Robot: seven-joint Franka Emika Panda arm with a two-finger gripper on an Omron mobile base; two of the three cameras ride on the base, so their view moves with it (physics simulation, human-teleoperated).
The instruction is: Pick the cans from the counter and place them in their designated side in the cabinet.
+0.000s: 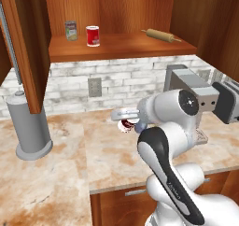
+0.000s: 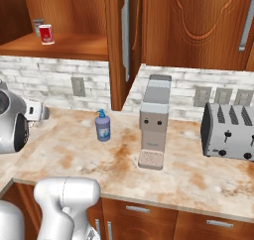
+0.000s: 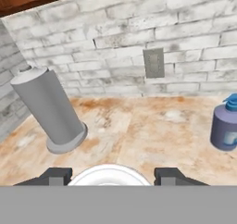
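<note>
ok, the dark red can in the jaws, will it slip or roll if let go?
The can looks rigid with smooth round sides, so slipping seems possible. The gripper holds it between both fingers above the counter. It seems tilted, so if dropped it could well roll.

Three cans: bright red (image 1: 93, 35), pale-labelled (image 1: 71, 31), dark red (image 1: 127, 123). One rolling pin (image 1: 160, 35), one soap bottle (image 2: 102, 126), one toaster (image 2: 229, 131).

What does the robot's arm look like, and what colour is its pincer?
The smooth, rounded white arm is built of thick tube-like segments with a glossy black curved band along one link and a dark round disc capping a joint. A small faint marking runs along the black band, too small to read. At its end, the pincer has two small, blocky dark grey finger tips.
</note>
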